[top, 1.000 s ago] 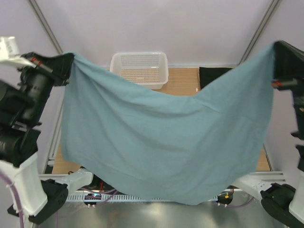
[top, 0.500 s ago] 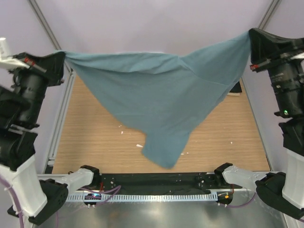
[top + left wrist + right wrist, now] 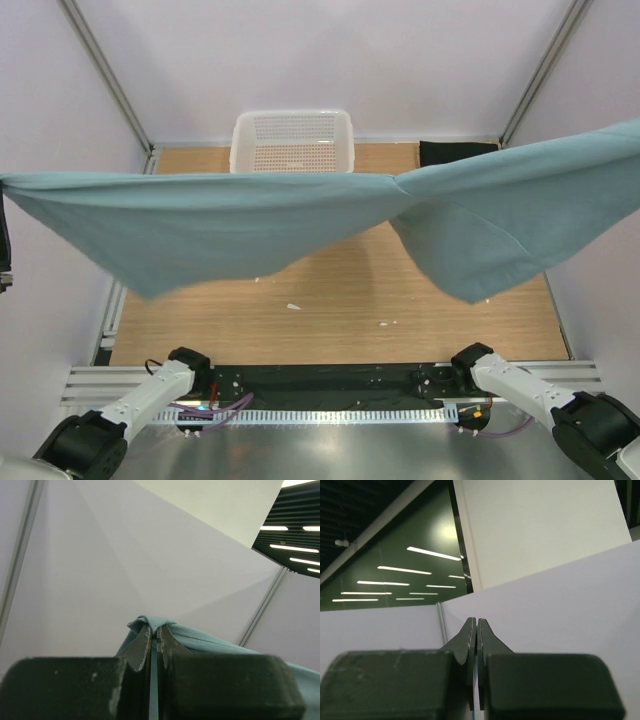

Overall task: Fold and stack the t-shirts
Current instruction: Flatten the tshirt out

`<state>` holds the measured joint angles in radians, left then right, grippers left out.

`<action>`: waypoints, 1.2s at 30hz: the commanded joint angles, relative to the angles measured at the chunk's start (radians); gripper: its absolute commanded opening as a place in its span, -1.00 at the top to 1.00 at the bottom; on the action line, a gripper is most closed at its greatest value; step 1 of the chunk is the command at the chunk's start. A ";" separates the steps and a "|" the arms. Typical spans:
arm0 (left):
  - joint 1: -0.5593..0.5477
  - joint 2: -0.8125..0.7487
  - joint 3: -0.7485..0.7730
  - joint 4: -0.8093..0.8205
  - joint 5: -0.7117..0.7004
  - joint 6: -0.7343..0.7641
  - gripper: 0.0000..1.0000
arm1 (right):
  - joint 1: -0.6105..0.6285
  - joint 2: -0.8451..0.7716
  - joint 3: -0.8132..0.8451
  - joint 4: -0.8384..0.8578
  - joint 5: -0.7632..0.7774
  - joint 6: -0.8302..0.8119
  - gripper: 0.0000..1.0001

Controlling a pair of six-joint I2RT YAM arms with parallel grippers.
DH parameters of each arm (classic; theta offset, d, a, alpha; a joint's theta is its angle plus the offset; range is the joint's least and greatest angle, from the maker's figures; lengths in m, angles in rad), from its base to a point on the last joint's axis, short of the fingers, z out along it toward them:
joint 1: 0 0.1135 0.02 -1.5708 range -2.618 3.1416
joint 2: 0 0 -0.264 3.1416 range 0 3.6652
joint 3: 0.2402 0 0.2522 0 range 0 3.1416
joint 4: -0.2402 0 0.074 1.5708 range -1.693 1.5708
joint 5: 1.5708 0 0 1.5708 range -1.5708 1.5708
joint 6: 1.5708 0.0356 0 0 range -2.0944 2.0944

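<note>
Top external: one black t-shirt (image 3: 455, 153), one teal t-shirt (image 3: 250, 220) pinched by left tool (image 3: 155, 631) and right tool (image 3: 476, 623).

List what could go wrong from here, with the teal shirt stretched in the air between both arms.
1. The left gripper pinches only a small fold at the edge of the teal t-shirt; tension could pull it free.
2. No cloth shows past the shut tips of the right gripper, so that hold may be thin too.
3. The shirt overlaps itself right of the middle and may land creased.
</note>
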<state>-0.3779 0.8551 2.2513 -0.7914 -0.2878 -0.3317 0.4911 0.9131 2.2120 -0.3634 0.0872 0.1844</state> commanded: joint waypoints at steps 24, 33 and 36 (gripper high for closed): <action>0.131 0.453 -0.775 0.421 -0.249 0.166 1.00 | -0.124 0.423 -0.602 0.386 0.113 -0.025 0.97; 0.255 0.786 -0.883 0.515 -0.128 0.105 1.00 | -0.261 0.561 -0.839 0.466 0.045 -0.033 0.98; 0.289 0.855 -0.851 0.509 -0.036 0.082 1.00 | -0.267 0.567 -0.876 0.463 0.028 -0.060 0.98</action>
<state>-0.1261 1.6951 1.3304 -0.3676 -0.4072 -0.2058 0.2314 1.5135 1.3342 -0.0483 0.1318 0.1539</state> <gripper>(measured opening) 0.015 0.037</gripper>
